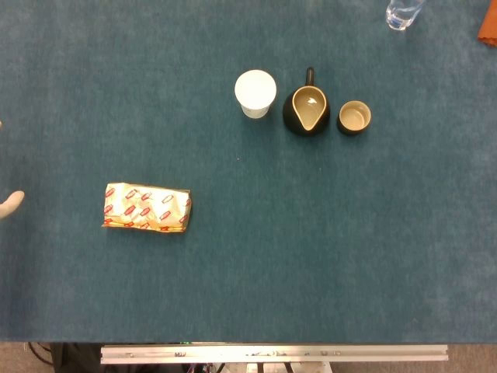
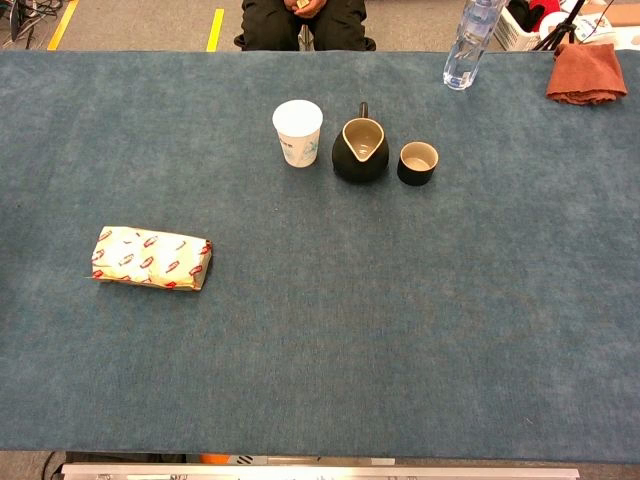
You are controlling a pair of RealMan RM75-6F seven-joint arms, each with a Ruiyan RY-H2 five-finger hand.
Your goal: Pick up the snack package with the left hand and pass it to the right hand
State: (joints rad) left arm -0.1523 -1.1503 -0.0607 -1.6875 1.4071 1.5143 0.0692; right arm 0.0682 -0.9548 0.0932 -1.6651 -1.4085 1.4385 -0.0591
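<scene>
The snack package (image 1: 147,208) is a cream wrapper with red and yellow print, lying flat on the blue table at the left; the chest view shows the snack package (image 2: 151,258) too. Of my left hand (image 1: 9,203) only pale fingertips show at the left edge of the head view. They are spread well apart, hold nothing, and sit clear of the package to its left. The chest view does not show this hand. My right hand appears in neither view.
A white paper cup (image 1: 255,93), a black pitcher (image 1: 306,109) and a small black cup (image 1: 354,117) stand in a row at the back middle. A water bottle (image 2: 468,42) and an orange cloth (image 2: 587,72) lie at the back right.
</scene>
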